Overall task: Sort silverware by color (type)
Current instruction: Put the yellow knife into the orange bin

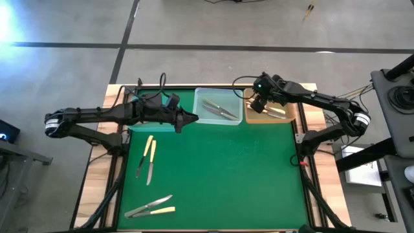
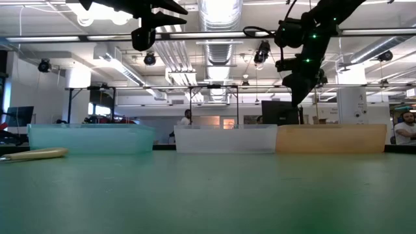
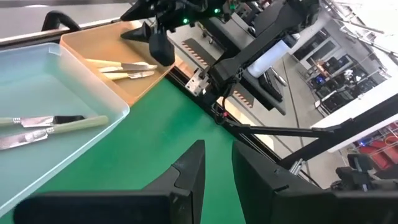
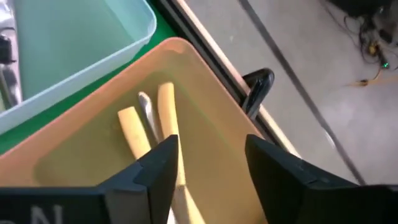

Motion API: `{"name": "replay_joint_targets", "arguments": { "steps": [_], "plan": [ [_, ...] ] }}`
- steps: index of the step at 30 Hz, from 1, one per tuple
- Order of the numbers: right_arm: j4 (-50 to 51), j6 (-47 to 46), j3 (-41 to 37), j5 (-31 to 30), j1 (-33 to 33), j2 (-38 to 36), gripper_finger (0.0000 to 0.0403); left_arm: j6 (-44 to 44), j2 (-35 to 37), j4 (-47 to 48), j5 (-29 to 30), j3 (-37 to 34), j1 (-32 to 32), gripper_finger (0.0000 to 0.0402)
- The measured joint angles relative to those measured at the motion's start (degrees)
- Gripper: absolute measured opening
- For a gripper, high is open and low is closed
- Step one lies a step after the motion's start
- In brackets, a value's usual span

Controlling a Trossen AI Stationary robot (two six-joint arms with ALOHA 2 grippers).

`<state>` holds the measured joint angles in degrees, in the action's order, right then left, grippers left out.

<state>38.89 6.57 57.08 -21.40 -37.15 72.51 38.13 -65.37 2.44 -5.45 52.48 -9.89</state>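
- Closest to your low camera, a cream-handled knife (image 2: 34, 154) lies on the green tabletop (image 1: 220, 175), in front of the blue tray (image 2: 91, 138).
- Your right tool (image 1: 258, 103) hangs over the tan tray (image 4: 93, 134) at the tabletop's far right corner, its fingers (image 4: 155, 171) spread apart and gripping nothing; cream-handled pieces (image 4: 166, 121) lie in the tray directly below them.
- Your left tool (image 1: 194, 118) hovers above the tabletop between the blue tray and the clear tray (image 1: 218, 108), fingers (image 3: 189, 177) parted by a narrow gap with nothing between them.
- You can see silver-grey pieces (image 1: 220, 110) lying in the clear tray, the middle one of the three along the far edge.
- Unsorted silverware remains on the green surface: two cream-handled knives (image 1: 148, 156) side by side on the left, and a silver piece with a cream-handled one (image 1: 151, 207) near the front edge.
- People (image 2: 406, 127) stand in the room well behind the trays.
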Motion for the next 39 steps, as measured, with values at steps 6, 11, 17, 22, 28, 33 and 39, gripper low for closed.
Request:
{"name": "replay_joint_targets", "arguments": {
  "steps": [6,11,17,22,28,33,39],
  "plan": [
    [11.35,-7.34,4.14,5.12,0.06,-0.01,0.0193,0.79,0.67,5.39,-4.07,0.00,0.60,0.0063],
    [16.86,-13.50,6.03,19.67,1.95,-0.08,0.0189,2.83,0.84,20.65,-7.55,0.01,5.28,0.0063],
    [17.25,-20.81,6.06,22.38,9.19,-0.09,0.0189,7.99,0.84,42.85,-1.87,0.01,14.13,0.0063],
    [17.33,-25.86,6.44,21.20,17.28,-0.09,0.0187,19.64,0.84,53.78,9.09,-0.04,20.81,0.0063],
    [17.14,-33.39,8.19,18.31,24.01,-0.09,0.0187,31.81,0.89,56.63,12.40,-4.31,25.67,0.0063],
    [16.98,-37.49,9.27,18.31,26.63,-0.09,0.0187,36.32,0.86,56.65,11.90,-11.15,27.14,0.0063],
    [16.52,-40.31,9.71,18.33,27.17,-0.11,0.0187,37.64,0.86,50.56,11.93,-17.35,27.10,0.0063]
  ]
}}
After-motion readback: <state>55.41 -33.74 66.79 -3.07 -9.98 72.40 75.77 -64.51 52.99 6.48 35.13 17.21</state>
